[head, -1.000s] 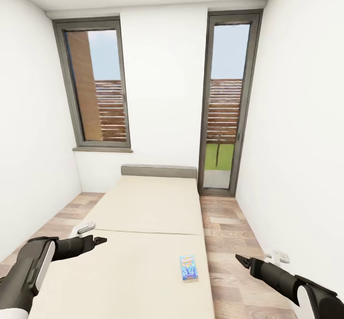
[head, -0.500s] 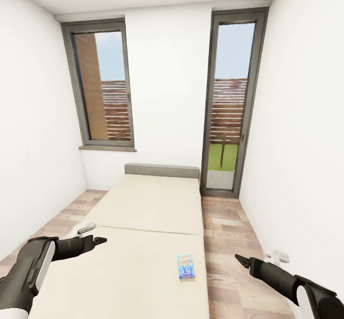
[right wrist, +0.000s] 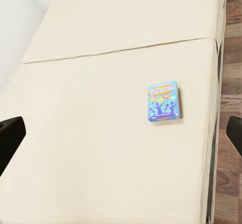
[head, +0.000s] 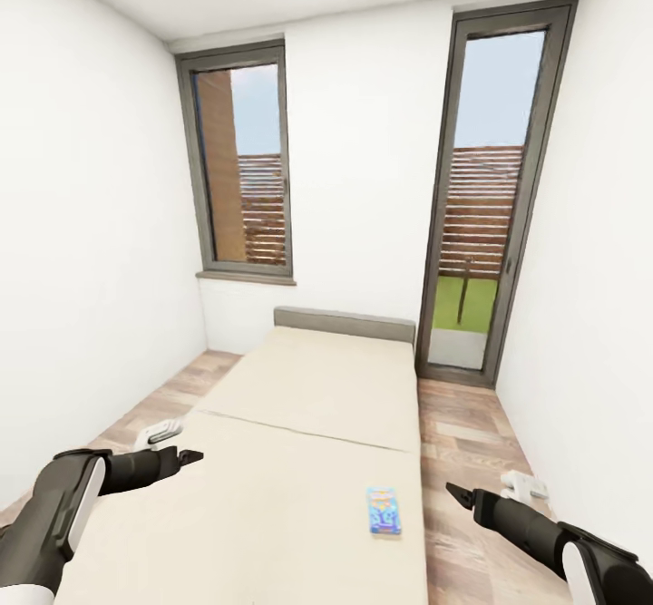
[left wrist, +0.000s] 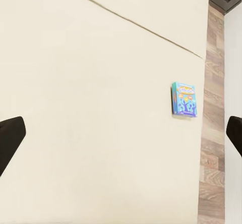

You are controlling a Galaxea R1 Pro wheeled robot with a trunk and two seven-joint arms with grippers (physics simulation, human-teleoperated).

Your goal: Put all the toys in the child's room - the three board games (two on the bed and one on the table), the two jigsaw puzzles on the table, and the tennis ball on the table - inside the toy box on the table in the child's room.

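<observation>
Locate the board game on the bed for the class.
In the head view the board game lies flat on the near section of the bed, close to its right edge and nearer the right tool.

- The long low beige bed (head: 299, 460) with its grey headboard is cut off at the 6 o'clock edge of the head view.
- The light blue board-game box (head: 384, 510) carries print too small to read.
- The left gripper's black fingertips (left wrist: 9, 142) are cropped at the wrist view's edges.
- The right gripper's black fingertips (right wrist: 10, 133) are cropped likewise.
</observation>
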